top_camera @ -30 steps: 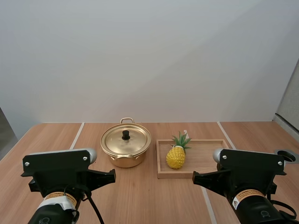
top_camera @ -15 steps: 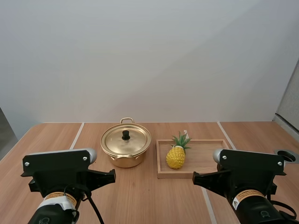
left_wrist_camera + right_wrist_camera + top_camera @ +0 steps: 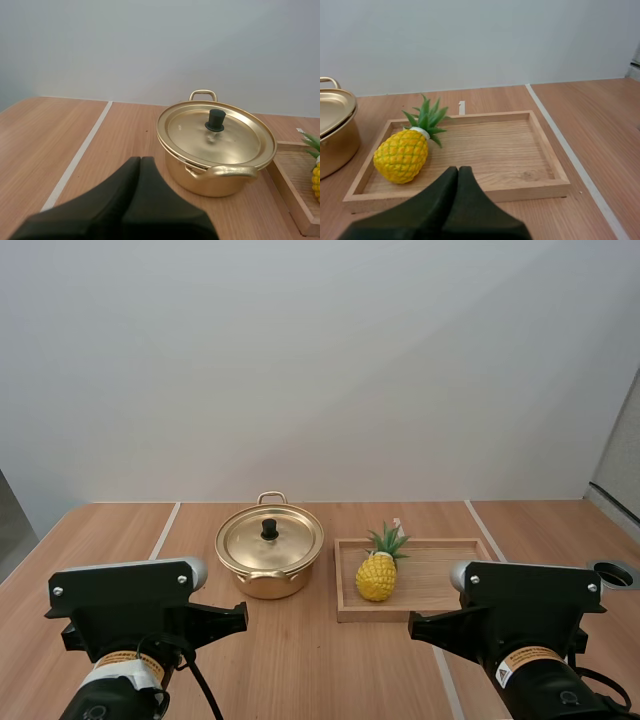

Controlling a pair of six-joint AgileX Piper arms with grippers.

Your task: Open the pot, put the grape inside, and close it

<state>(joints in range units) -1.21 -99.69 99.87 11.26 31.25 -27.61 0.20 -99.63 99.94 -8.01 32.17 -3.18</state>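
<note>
Golden and closed, the round metal pot sits toward the far edge of the pale wooden bench, about midway between its left and right edges. Its flat gold lid rests squarely on the rim, with the small black knob upright at its centre. Just beside the pot, toward the bench's right edge, lies a shallow rectangular wooden tray. No grapes are in it, only a yellow toy pineapple with green leaves, at the tray's end nearest the pot. That fruit appears to be what should go inside.

The left gripper faces the pot from the near side, well apart from it, its fingers pressed together on nothing. The right gripper faces the tray, its fingers likewise closed together and empty, apart from the fruit.

By my reading nothing of the task is done: the lid is on and the fruit lies untouched in the tray. All three steps remain: lifting the lid by its knob, carrying the fruit into the pot, and setting the lid back.
</note>
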